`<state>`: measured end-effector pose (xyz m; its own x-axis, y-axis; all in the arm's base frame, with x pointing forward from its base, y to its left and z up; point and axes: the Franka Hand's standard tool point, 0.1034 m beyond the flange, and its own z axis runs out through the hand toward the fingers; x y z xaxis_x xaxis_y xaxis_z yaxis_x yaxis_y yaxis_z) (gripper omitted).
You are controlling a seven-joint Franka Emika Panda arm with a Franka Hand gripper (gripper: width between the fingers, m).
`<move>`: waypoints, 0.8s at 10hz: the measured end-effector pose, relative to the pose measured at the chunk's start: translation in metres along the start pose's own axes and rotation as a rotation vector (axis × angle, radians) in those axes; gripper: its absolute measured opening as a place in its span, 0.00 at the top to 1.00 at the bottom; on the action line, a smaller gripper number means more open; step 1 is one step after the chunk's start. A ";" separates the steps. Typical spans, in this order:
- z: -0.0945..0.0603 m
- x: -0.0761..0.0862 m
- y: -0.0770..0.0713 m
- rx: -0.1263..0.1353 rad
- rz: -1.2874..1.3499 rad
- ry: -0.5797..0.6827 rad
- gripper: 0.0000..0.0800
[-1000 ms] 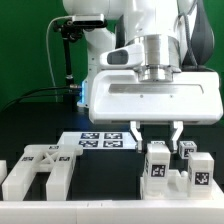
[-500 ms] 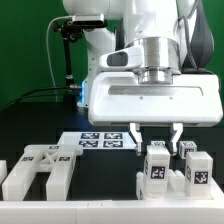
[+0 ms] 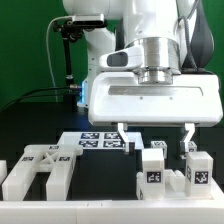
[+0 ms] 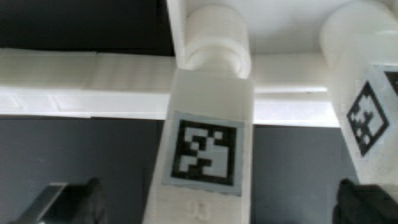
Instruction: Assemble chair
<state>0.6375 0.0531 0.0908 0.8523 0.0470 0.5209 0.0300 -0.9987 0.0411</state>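
Note:
My gripper [image 3: 155, 138] is open wide, with its fingers [image 3: 122, 136] hanging either side of the white chair parts at the exterior view's right. A white block with a tag [image 3: 154, 166] stands right below it, and a second tagged block [image 3: 198, 168] stands beside that. In the wrist view a white leg bar with a tag [image 4: 210, 150] lies between the dark fingertips [image 4: 71, 202] of my gripper [image 4: 217, 205], apart from both. Another tagged white part [image 4: 365, 100] lies alongside. A white frame-shaped chair part [image 3: 38, 168] lies at the exterior view's left.
The marker board [image 3: 100, 140] lies flat behind the parts, near the middle. The arm's big white body [image 3: 150, 95] hangs over the table. A black camera stand [image 3: 66, 50] rises at the back. A white ledge [image 3: 60, 212] runs along the front.
The gripper's fingers have spread apart, from a narrower opening to a wide one. The arm and the other chair parts have stayed where they were, but the tagged white block right below the gripper has shifted a little to the left.

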 end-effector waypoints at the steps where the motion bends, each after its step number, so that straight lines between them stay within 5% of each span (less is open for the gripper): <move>1: 0.000 0.000 0.000 0.000 0.000 0.000 0.19; 8: 0.008 0.018 0.018 0.013 0.110 -0.177 0.19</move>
<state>0.6578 0.0358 0.0946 0.9294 -0.0657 0.3632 -0.0629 -0.9978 -0.0195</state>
